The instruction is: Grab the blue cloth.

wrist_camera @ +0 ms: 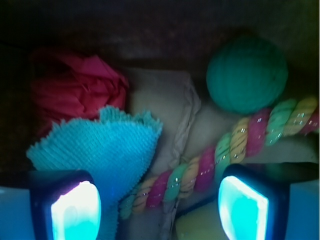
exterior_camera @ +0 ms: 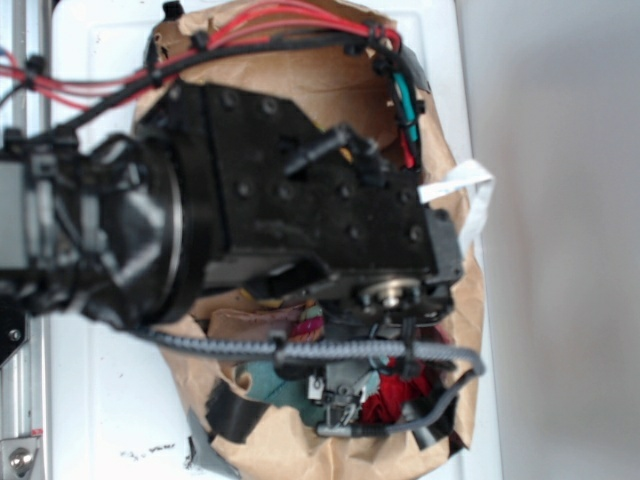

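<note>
No readable text, label, brand or number appears in either view. The arm's black housing point(exterior_camera: 300, 190) bears no legible marking.

The carrier is a brown paper bag point(exterior_camera: 300, 80) lying on a white surface point(exterior_camera: 100, 400). On its floor, ahead of the claw point(wrist_camera: 160, 207): blue cloth point(wrist_camera: 107, 150) by the left finger, red cloth point(wrist_camera: 75, 85) beyond it, green ball point(wrist_camera: 247, 75) ahead to the right. A rope point(wrist_camera: 235, 142) runs diagonally between the fingers.
</note>
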{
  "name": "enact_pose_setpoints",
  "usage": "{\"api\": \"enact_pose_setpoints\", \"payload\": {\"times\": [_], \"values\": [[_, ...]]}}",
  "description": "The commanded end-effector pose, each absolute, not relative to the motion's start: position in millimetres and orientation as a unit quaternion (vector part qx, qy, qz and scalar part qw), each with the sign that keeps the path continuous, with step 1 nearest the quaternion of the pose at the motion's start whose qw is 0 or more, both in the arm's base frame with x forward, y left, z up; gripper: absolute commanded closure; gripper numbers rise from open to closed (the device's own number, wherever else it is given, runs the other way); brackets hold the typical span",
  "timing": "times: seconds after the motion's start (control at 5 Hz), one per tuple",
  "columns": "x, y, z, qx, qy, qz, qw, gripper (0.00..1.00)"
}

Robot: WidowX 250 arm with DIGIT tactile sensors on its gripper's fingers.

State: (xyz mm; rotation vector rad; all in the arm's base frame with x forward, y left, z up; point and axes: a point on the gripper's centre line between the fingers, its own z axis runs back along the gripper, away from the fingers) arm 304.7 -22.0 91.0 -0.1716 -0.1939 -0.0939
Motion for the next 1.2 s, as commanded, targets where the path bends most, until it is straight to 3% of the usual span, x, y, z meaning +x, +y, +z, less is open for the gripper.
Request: {"api": "enact_pose_setpoints", "payload": {"times": [0.0,0.4,0.8,1.0], "values": [[298,-45,114,-0.078,-0.134,-0.100,0.983,0.00],[271,-71,120,-0.082,-0.132,-0.173,0.973,0.00],[275,-79,117,-0.068,-0.143,-0.187,0.969,0.00],[281,-74,114,-0.086,-0.126,-0.175,0.973,0.00]]}}
